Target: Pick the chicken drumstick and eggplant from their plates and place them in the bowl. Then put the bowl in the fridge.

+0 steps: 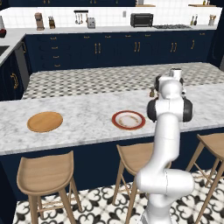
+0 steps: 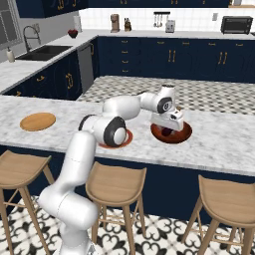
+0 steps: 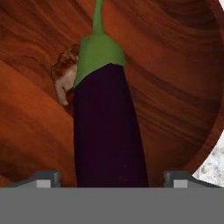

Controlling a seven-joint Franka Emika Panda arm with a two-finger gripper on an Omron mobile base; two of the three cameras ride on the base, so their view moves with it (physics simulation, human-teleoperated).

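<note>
dark purple eggplant lying in the wooden bowl

dark purple, nearly black, the eggplant (image 3: 109, 127) lies straight ahead of me in the hand view, its green cap and stem pointing away. it rests on the grained reddish-brown inside of the bowl (image 3: 175, 78). tucked against its left side, by the cap, is the chicken drumstick (image 3: 63, 78), brown and pale, partly hidden behind the eggplant.

my fingertips (image 3: 43, 178) stand wide, one on each side of the eggplant's near end, with clear space between each tip and the purple skin. i am gripping nothing.

from the right base view my gripper (image 2: 169, 128) hangs low over the bowl (image 2: 183, 133), which sits on the white marble counter (image 2: 224, 139). just to the bowl's left, partly behind my elbow, lies the red-rimmed plate (image 2: 127, 140); in the left base view that plate (image 1: 128, 120) has a bare white centre. well apart, towards the far left of the counter, is the flat wooden plate (image 1: 45, 121), also bare. wooden stools (image 1: 46, 175) stand along the counter's near side.
</note>
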